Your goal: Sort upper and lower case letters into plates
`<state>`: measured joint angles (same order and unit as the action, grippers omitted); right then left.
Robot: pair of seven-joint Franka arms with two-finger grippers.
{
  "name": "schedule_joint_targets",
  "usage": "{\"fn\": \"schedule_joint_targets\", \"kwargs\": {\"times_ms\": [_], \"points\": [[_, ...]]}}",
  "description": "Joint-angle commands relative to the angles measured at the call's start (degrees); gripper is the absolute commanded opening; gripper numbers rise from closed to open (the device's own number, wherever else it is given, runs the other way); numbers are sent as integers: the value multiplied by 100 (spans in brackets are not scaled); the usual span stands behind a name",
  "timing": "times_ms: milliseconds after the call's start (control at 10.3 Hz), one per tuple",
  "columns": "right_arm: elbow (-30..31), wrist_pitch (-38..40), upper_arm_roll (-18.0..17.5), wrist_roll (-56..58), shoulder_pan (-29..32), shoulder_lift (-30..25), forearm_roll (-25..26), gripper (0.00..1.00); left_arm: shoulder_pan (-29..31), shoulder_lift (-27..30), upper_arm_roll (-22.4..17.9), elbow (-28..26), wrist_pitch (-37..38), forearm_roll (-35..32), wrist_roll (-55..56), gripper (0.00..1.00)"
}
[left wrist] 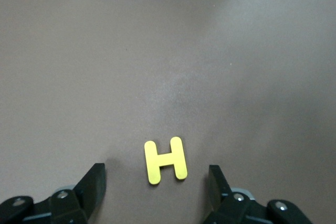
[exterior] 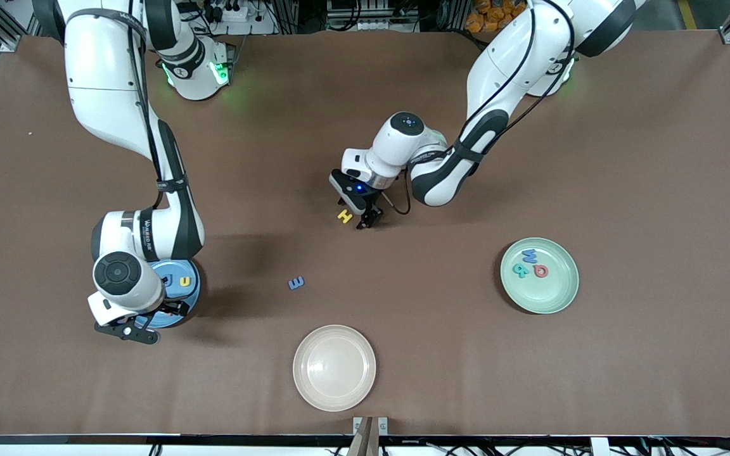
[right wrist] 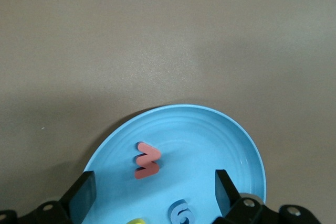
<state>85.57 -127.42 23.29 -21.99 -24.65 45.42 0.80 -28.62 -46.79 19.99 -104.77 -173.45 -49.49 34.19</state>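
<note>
Near the worktop's middle, the yellow H (left wrist: 165, 160) lies flat between the spread fingers of the left end effector (exterior: 357, 220), untouched. It looks thin, light and foam-like, so I judge it stiff enough to pinch across its outer bars but liable to slide. From it, the mint plate (exterior: 561, 301) sits toward four o'clock in the front view and the blue plate (right wrist: 226, 129) toward eight, where the right end effector (exterior: 129, 329) waits with fingers apart.

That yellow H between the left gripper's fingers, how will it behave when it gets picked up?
The yellow H lies flat and thin on the table, so it probably won't roll. It looks like a light foam or plastic piece, likely stiff enough, though the left gripper could nudge it sideways.
</note>
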Motion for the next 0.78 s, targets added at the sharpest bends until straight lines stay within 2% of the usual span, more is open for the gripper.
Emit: {"fn": "schedule_joint_targets", "kwargs": {"times_ms": [0, 195, 390, 682], "points": [[56, -2, -44, 45, 22, -50, 16, 100, -477, 3, -434, 79, -14, -149, 228, 74], [56, -2, -44, 45, 22, -50, 16, 100, -531, -23, -488, 140, -14, -149, 307, 72], [56, 7, -44, 45, 13, -50, 16, 100, -540, -32, -488, 211, -14, -140, 307, 62], [56, 7, -44, 45, -5, -50, 16, 100, -540, -41, -488, 229, -14, -105, 578, 59]]}}
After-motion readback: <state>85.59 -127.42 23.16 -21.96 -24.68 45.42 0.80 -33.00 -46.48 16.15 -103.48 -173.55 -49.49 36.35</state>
